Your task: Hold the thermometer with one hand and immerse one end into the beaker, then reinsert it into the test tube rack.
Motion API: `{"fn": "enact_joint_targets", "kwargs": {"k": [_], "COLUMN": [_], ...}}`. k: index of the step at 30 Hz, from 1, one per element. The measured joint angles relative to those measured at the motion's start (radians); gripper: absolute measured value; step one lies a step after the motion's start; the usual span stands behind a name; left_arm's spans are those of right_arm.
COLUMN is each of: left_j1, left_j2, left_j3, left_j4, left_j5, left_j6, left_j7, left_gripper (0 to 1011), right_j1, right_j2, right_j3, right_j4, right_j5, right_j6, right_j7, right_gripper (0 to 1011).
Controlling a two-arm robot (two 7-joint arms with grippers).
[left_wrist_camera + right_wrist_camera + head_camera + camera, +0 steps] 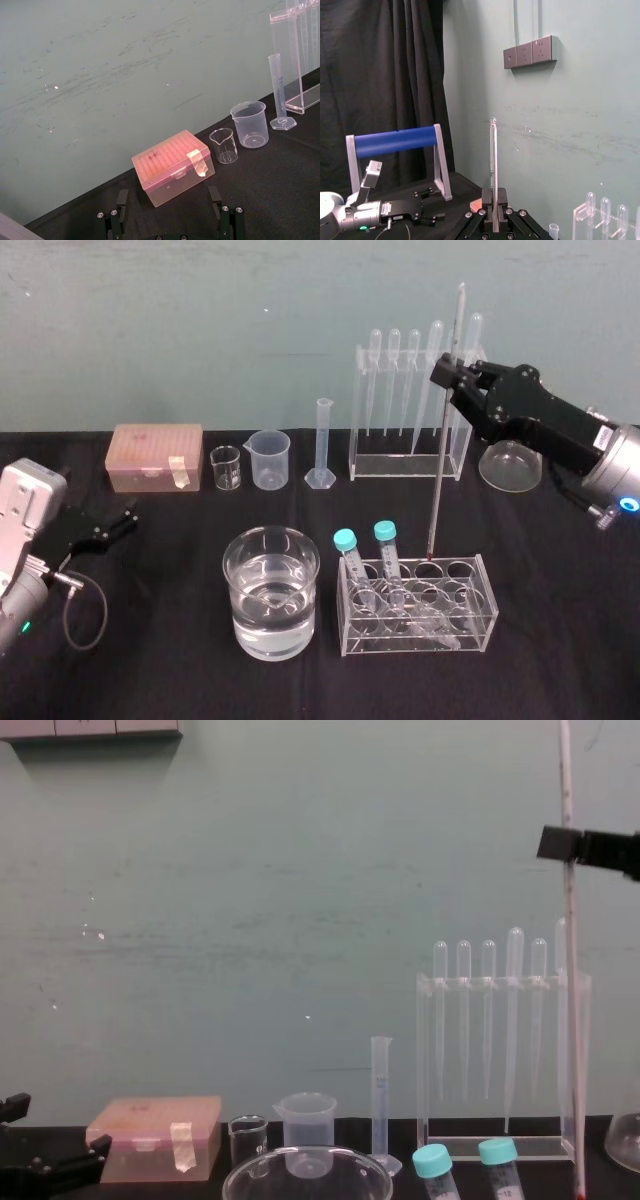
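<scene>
Jaws of the right gripper (447,375) are clamped on the upper part of the thermometer (441,465), which stands upright with a stretch of its top rising above the fingers. Its red lower tip sits at a back-row hole of the test tube rack (488,612), in front of the pipette stand (400,468). The beaker (232,585), partly filled with clear liquid, stands just left of that rack. At the table's left edge lies the left gripper (130,515), its jaws spread.

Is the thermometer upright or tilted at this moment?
Upright: the thermometer runs almost straight up in the chest view, its upper part gripped by the right tool. The left tool sits idle at the left.
</scene>
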State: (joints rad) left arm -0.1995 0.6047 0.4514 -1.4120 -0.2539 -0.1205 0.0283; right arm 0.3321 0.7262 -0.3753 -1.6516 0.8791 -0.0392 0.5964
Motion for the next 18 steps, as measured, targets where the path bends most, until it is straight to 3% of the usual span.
{"fn": "enact_joint_targets", "kwargs": {"k": [5,18], "left_j1": [0.000,0.000], "left_j2": [0.000,0.000], "left_j3": [0.000,0.000], "left_j4": [0.000,0.000], "left_j5": [0.000,0.000], "left_j6": [0.000,0.000], "left_j7": [0.000,0.000], "left_gripper": [1008,1008], "right_j1": [0.009,0.000], "right_j2": [-0.027,-0.055], "right_j3": [-0.006,-0.025], "right_j4": [0.030,0.073], "right_j5": [-0.012,-0.062], "right_j6": [0.008,0.022], "right_j7": [0.013,0.031], "right_gripper": [57,57]}}
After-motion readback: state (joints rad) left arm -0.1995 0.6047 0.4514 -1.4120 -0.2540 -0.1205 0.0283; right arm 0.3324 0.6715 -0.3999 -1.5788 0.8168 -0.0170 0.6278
